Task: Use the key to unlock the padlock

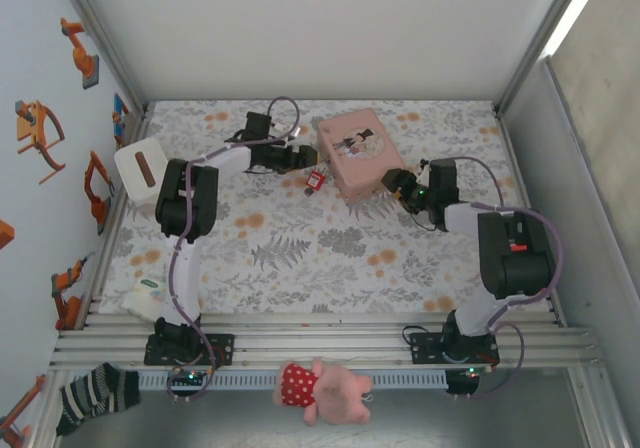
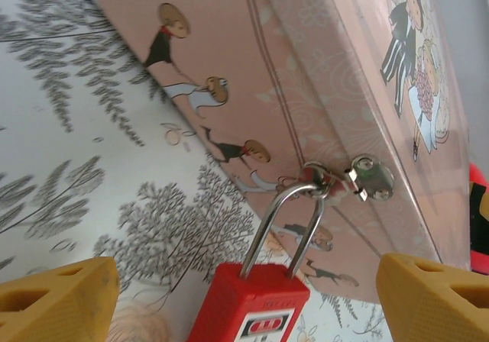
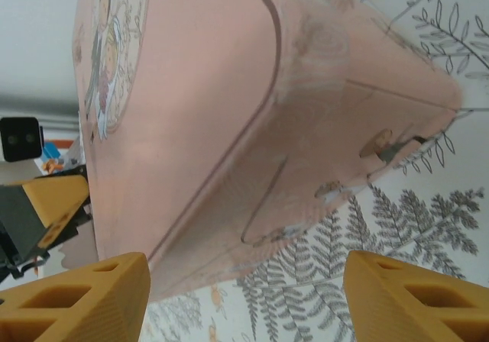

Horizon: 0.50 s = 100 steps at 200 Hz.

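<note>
Left gripper (image 1: 305,158) agape, floral table cover (image 1: 300,258), white walls (image 1: 300,28), aluminium rails (image 1: 330,333)

Red padlock (image 2: 248,305), pink box (image 2: 306,75), leaf-patterned table (image 2: 61,166).

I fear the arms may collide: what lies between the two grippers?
The pink box, padlock hanging on it, sits between left gripper and right gripper, in the top view.

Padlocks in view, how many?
1. The red padlock is hooked by its shackle through the clasp on the pink box, on the side facing the left gripper. Another could hide behind the box.
</note>
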### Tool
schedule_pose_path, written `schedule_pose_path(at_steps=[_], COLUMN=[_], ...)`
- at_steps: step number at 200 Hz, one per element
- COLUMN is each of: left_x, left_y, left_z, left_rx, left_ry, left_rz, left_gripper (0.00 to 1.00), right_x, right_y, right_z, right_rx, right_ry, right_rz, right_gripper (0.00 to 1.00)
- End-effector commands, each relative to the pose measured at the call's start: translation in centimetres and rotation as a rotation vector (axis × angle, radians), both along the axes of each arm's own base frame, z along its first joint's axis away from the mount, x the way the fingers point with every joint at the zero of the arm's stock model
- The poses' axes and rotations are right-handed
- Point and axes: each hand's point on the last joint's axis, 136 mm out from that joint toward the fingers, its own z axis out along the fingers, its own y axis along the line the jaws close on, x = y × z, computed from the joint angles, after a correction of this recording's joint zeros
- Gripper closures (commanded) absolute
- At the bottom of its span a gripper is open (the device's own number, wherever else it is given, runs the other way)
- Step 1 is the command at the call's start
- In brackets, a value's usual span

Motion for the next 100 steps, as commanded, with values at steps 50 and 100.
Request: schedule_pose_path(at_steps=[50,100], left_x=[-0.2,-3.0], left_y=[-2.5,-4.0], left_z=[-0.7,-0.4], left_rx=[-0.042,-0.068], left_ry=[0.016,0.034], left_rz=[-0.06,-0.135], left_gripper=[0.14,0.19], right_x=[3.6,5.1], right_y=[-0.4,0.0], right_z=[3.1,3.0], right_rx=[-0.002,-0.012], right_ry=[-0.081,-0.087], right_rz=[-0.11,-0.086], right_gripper=[0.33,0.33])
